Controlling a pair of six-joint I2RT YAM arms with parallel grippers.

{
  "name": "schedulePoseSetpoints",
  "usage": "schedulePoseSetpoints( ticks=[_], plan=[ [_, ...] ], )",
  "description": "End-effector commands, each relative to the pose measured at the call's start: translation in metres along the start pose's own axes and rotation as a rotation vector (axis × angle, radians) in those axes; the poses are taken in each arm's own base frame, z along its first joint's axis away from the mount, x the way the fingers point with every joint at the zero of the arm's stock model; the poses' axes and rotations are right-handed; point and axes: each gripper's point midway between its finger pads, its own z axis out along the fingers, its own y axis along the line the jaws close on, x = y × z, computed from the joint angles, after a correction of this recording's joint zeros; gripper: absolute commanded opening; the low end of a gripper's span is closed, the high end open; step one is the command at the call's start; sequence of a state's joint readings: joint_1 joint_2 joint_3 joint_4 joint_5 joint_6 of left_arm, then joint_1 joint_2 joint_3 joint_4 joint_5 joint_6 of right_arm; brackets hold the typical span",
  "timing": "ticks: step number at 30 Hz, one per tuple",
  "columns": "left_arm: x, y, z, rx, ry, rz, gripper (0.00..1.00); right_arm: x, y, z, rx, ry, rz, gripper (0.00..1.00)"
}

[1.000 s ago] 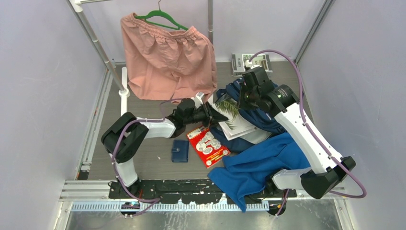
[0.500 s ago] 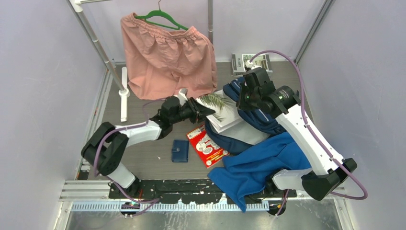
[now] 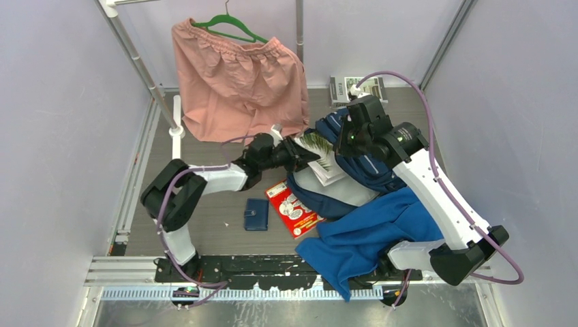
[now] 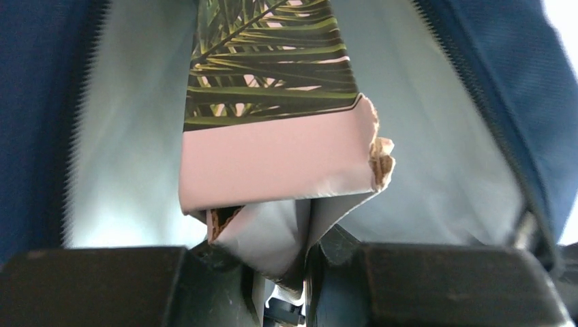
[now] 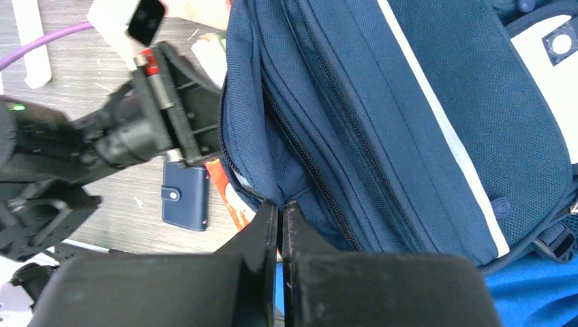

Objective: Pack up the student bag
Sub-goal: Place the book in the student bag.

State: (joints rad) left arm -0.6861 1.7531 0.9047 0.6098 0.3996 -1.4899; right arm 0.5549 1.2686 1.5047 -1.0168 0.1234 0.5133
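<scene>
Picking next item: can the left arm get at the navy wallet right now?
Probably not yet: left gripper is shut on the palm-leaf book inside the bag. The wallet lies uncovered on the table, so freed, likely yes.

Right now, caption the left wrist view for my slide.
Left jaws shut on a palm-print booklet inside the unzipped student bag.

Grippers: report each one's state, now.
Left gripper: shut on the palm-leaf book.
Right gripper: shut on the student bag, at its opening edge.
</scene>
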Motion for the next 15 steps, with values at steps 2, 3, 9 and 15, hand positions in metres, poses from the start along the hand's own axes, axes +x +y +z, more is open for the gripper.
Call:
schedulePoseSetpoints(
  ticks=[2,3,9,15],
  plan=[
    [0.019,-0.064,0.034,0.216,0.021,0.094,0.0,-0.024,0.032,-0.024,-0.164,-0.106,0.057,0.01],
    [0.021,-0.064,0.041,0.218,0.021,0.102,0.0,-0.025,0.032,-0.025,-0.166,-0.111,0.061,0.01],
    [0.044,-0.059,0.085,0.209,0.037,0.132,0.03,-0.025,0.024,-0.022,-0.13,-0.132,0.077,0.01],
    [0.069,-0.04,0.109,0.157,0.096,0.134,0.37,-0.018,0.012,-0.014,-0.076,-0.132,0.09,0.01]
  ],
)
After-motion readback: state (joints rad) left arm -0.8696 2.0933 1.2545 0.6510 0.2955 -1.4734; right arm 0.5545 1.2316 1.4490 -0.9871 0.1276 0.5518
